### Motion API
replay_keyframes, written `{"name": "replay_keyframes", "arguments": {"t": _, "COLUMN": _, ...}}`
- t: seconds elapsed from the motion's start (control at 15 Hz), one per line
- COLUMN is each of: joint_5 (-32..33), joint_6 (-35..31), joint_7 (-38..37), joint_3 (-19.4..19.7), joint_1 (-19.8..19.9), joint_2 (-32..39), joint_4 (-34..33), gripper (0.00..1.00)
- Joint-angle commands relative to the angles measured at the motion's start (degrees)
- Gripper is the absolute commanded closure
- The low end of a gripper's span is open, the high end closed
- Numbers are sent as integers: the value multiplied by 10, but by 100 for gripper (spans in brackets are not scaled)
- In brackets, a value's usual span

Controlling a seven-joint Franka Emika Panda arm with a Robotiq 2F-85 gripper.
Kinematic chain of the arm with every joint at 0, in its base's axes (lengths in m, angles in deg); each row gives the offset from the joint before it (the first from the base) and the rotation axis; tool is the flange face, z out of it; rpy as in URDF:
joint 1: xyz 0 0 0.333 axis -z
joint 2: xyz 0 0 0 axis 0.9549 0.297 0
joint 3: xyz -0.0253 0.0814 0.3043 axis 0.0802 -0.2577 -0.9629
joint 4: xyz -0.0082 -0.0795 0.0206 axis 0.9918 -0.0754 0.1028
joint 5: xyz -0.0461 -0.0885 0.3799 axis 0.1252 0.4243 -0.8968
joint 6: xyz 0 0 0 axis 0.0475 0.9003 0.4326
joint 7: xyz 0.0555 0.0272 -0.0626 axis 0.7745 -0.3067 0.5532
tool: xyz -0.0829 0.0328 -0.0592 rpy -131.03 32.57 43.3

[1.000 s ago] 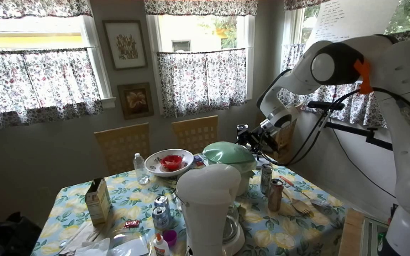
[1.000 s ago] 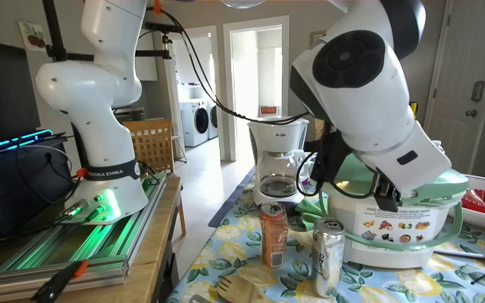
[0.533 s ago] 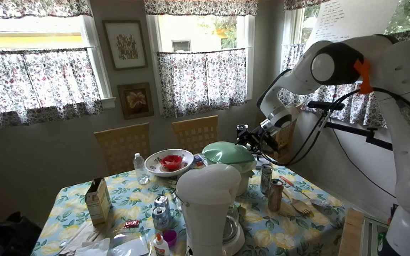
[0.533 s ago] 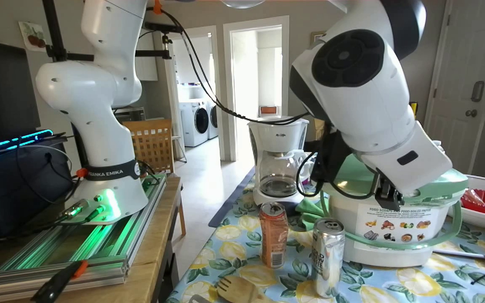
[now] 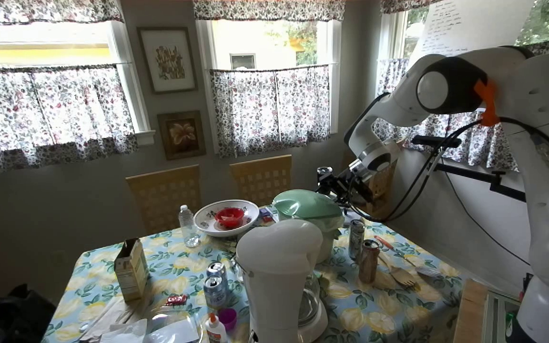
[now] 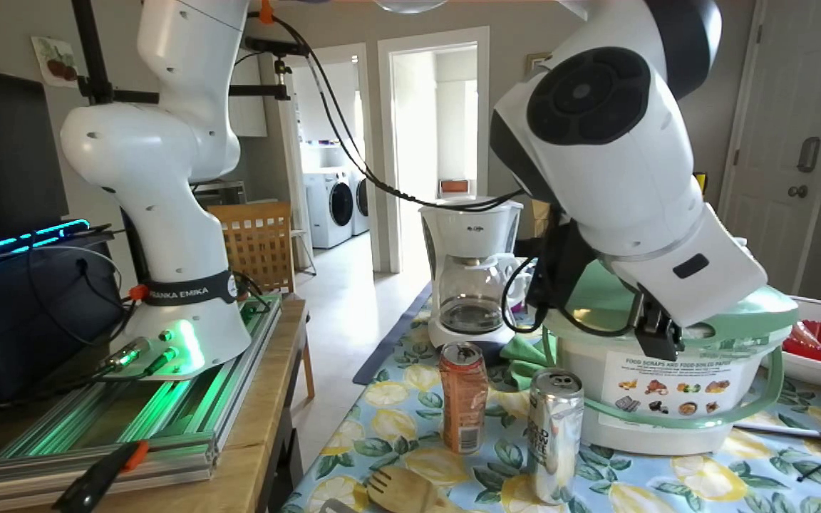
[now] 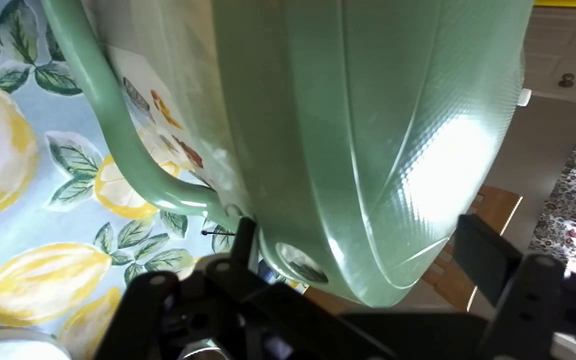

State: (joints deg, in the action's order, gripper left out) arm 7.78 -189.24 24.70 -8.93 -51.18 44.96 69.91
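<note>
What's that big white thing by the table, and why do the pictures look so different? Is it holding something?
The big white thing is a robot arm. Its black gripper is like a hand with two fingers. Two pictures were taken from outside the robot; the close-up was taken from its wrist. On the lemon tablecloth are a food-scraps bin with a green lid, a coffee maker, drink cans, a plastic bottle, and a red bowl inside a white bowl. The fingers are spread apart, one showing on each side of the lid's end. Nothing looks gripped, though I can't tell whether a finger touches the lid.
</note>
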Motion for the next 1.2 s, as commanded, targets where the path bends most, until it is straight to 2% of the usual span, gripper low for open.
{"name": "replay_keyframes", "arguments": {"t": 0.0, "joint_5": -12, "joint_6": -6, "joint_7": -1, "joint_3": 0, "joint_1": -3, "joint_2": -5, "joint_4": -1, "gripper": 0}}
{"name": "replay_keyframes", "arguments": {"t": 0.13, "joint_5": -13, "joint_6": -6, "joint_7": -2, "joint_3": -1, "joint_1": -3, "joint_2": -5, "joint_4": -2, "gripper": 2}}
{"name": "replay_keyframes", "arguments": {"t": 0.2, "joint_5": -13, "joint_6": -5, "joint_7": -2, "joint_3": -1, "joint_1": -3, "joint_2": -6, "joint_4": -2, "gripper": 19}}
{"name": "replay_keyframes", "arguments": {"t": 0.27, "joint_5": -14, "joint_6": -5, "joint_7": -1, "joint_3": -1, "joint_1": -2, "joint_2": -7, "joint_4": -2, "gripper": 24}}
{"name": "replay_keyframes", "arguments": {"t": 0.47, "joint_5": -15, "joint_6": -5, "joint_7": 0, "joint_3": -1, "joint_1": -2, "joint_2": -9, "joint_4": -1, "gripper": 28}}
{"name": "replay_keyframes", "arguments": {"t": 0.6, "joint_5": -16, "joint_6": -5, "joint_7": 2, "joint_3": 0, "joint_1": -2, "joint_2": -12, "joint_4": 0, "gripper": 21}}
{"name": "replay_keyframes", "arguments": {"t": 0.87, "joint_5": -18, "joint_6": -7, "joint_7": 10, "joint_3": 0, "joint_1": -2, "joint_2": -21, "joint_4": 3, "gripper": 17}}
{"name": "replay_keyframes", "arguments": {"t": 1.13, "joint_5": -18, "joint_6": -7, "joint_7": 11, "joint_3": 1, "joint_1": -2, "joint_2": -30, "joint_4": 4, "gripper": 17}}
